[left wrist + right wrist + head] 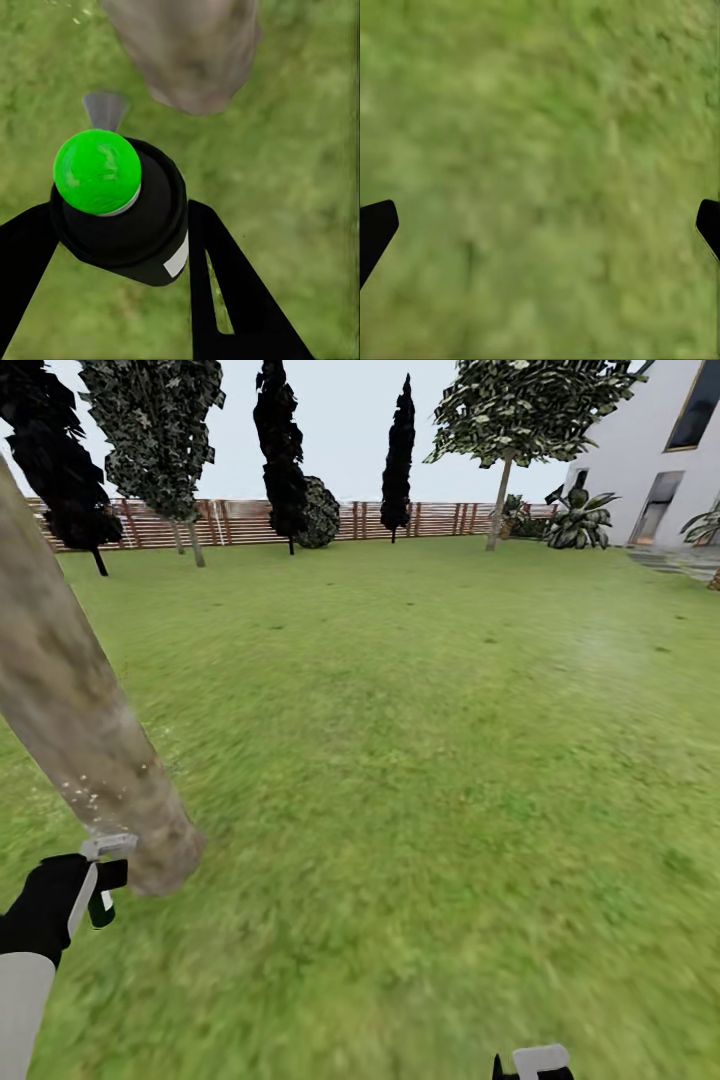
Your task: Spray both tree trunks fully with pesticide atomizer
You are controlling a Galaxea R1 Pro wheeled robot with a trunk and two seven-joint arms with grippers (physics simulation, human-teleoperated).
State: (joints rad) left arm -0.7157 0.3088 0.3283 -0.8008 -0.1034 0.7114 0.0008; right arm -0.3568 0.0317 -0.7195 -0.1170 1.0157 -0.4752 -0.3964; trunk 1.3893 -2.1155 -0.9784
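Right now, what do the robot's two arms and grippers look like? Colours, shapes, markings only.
Left arm: pale grey-white forearm tube, then a black wrist housing. Left gripper: light grey bracket piece in the head view; in the left wrist view its fingers are flat black tapered blades, one with a slot cut-out. Right gripper: black finger tips at the frame edges; in the head view a light grey block. No cables or markings visible.

Head camera: elevated, facing forward and down across the lawn toward the fence and house; the trunk stands close at its left. Left wrist camera: looks along the fingers, close to the atomizer, with the trunk base beyond; both views share that base. Right wrist camera: faces grass at close range.
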